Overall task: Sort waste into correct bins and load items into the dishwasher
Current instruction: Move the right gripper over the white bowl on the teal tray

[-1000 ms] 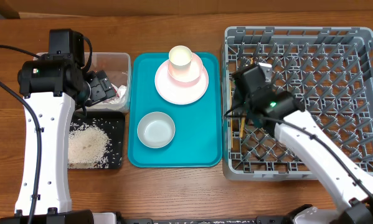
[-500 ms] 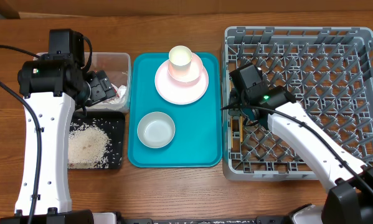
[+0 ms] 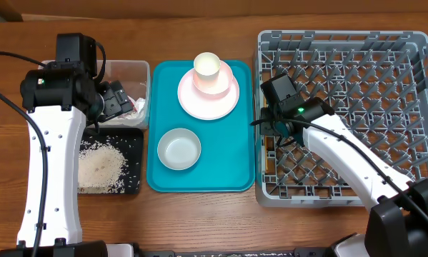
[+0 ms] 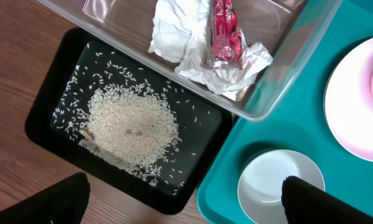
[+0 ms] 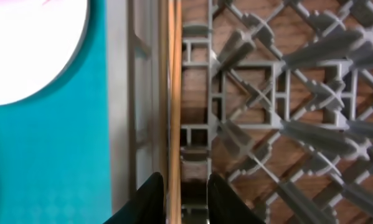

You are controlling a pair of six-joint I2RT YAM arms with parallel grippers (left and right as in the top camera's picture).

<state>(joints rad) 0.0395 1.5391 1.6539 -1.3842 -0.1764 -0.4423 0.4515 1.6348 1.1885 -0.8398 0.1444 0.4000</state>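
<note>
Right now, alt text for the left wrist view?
Rice lies heaped in the black tray; above it the clear tub holds crumpled tissue and a red wrapper. Right, a white bowl sits on the teal tray. The left hand hangs open.

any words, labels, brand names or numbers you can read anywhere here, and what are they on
No text can be read in any view.
red wrapper in the clear tub: may carry print, too blurred to read.
dish rack, teal tray, black tray: no words, labels or numbers seen.
</note>
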